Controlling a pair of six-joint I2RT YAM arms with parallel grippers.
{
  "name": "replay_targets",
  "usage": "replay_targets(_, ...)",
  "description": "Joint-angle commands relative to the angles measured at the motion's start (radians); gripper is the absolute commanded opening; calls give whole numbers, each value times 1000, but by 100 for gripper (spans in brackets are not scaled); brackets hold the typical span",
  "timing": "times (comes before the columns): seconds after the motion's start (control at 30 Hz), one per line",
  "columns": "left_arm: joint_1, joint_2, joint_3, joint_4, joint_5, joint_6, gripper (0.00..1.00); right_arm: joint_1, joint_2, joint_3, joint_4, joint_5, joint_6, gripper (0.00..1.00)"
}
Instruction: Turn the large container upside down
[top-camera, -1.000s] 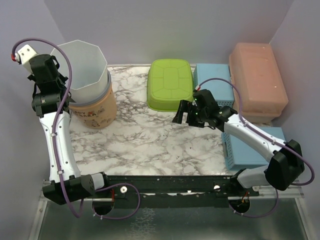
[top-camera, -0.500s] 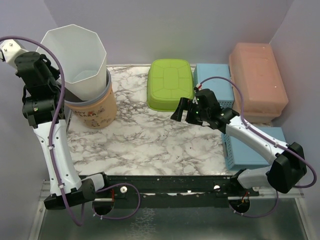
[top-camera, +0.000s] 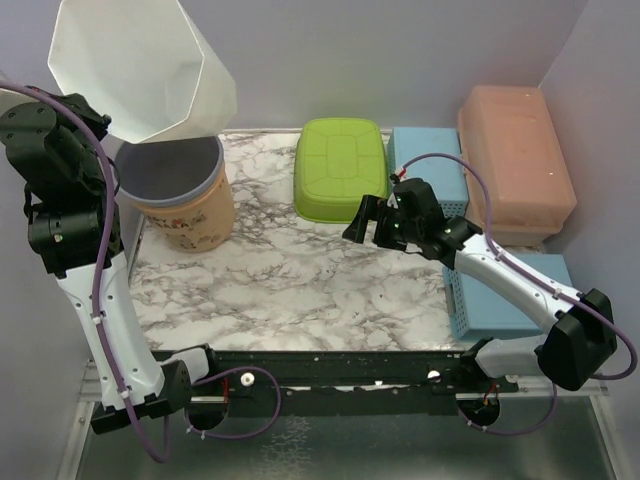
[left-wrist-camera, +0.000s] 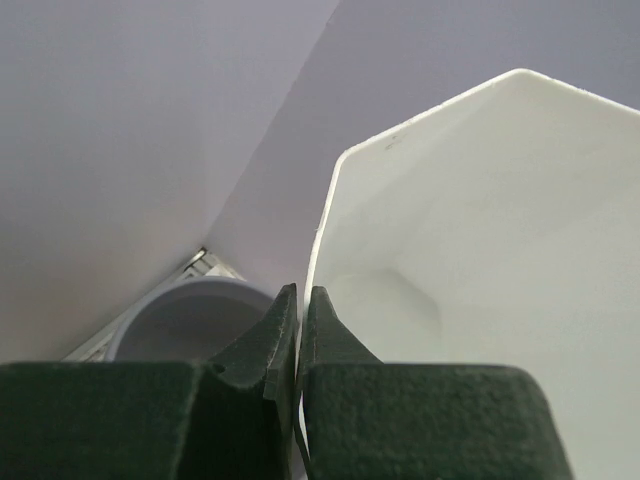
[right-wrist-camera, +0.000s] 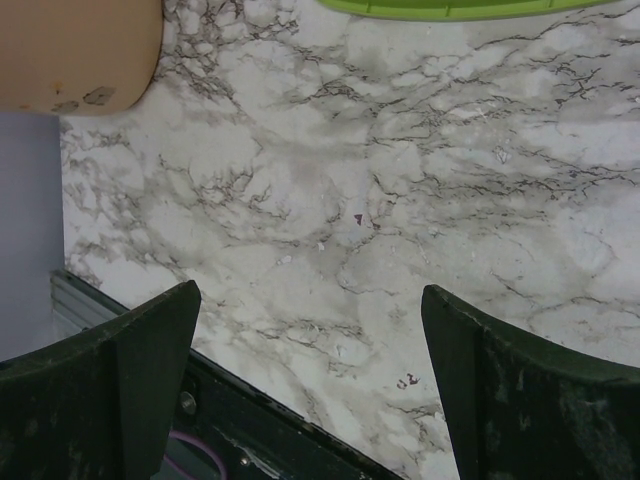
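You see a white container (top-camera: 140, 60), a peach tub (top-camera: 195, 222), a lime-green box (top-camera: 340, 170) and a grey-veined white marble surface (top-camera: 290, 290).

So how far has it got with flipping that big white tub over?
Done: the white tub is up in the air above the tan bucket. In hand: the left hand is pinched shut on its rim, holding it tilted, mouth not yet facing down. Left: finish the turn and set it down inverted. The right hand hangs open over the marble table.
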Motion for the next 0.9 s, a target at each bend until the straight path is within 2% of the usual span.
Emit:
replay_targets(0.0, -1, -43, 26, 112, 63, -79, 0, 4, -13, -12, 4, -10, -13, 96)
replay_targets(0.2, -8, -60, -88, 181, 214, -147, 0, 3, -39, -14, -2, 42, -7, 96)
replay_targets(0.3, -18, -72, -204, 273, 372, -232, 0, 3, -112, -55, 55, 91, 9, 96)
replay_targets(0.47, -28, -64, -346, 527, 649, -409, 0, 4, -305, -180, 226, 173, -6, 96)
replay_targets(0.67, -42, -74, -465, 581, 727, -447, 0, 3, -551, -302, 316, 358, 12, 95)
replay_targets(0.77, -59, -59, -549, 697, 841, -488, 0, 3, -629, -327, 312, 446, 53, 95)
replay_targets(0.87, -115, -41, -586, 725, 885, -465, 0, 3, -668, -315, 290, 476, 55, 95)
